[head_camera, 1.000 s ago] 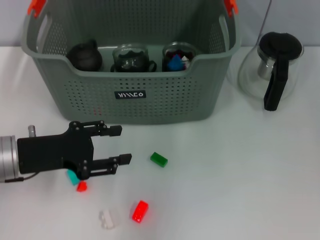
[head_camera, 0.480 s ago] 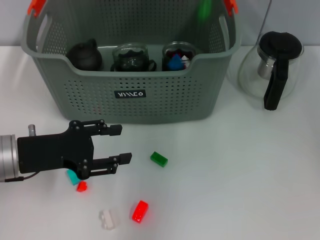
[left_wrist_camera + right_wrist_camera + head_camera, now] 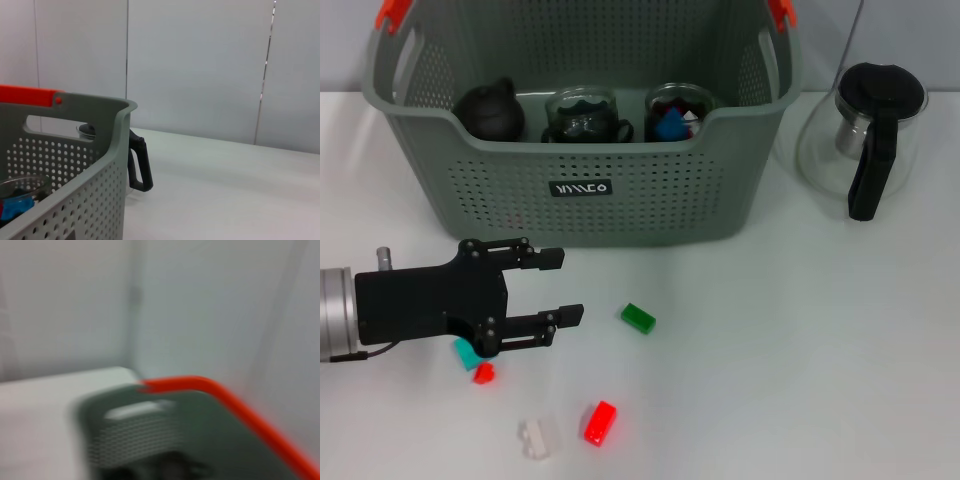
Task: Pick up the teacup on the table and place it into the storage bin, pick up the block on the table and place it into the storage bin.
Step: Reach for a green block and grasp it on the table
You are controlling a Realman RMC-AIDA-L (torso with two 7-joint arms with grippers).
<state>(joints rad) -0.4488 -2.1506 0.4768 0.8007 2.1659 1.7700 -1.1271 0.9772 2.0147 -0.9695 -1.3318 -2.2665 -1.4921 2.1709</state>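
White bench, pale wall panels behind. Left end effector (image 3: 555,288) hovers low near the front-left of the bench, fingers apart, nothing between them, pointing toward the green block (image 3: 638,318) just beyond its tips. It hasn't shifted over the last second; the only change is a green blur that flashed near the bin's back wall half a second ago and is gone now, so my read is a block got dropped in from above. Right end effector isn't in the head view; its wrist camera looks down past an orange handle clip (image 3: 225,405) at the bin rim, so it's above the bin, fingers unseen, cannot tell.

Storage bin (image 3: 580,190) sits at the back-left of the bench. Inside: dark teapot (image 3: 490,112), a glass teacup (image 3: 582,118), a second glass cup (image 3: 675,112) with blue and red pieces in it.

Left on the bench: green, teal (image 3: 466,352), small red (image 3: 484,373), white (image 3: 537,437), larger red (image 3: 600,421) blocks. Glass jug (image 3: 865,135) at back right. Teacup step looks done; blocks remain.
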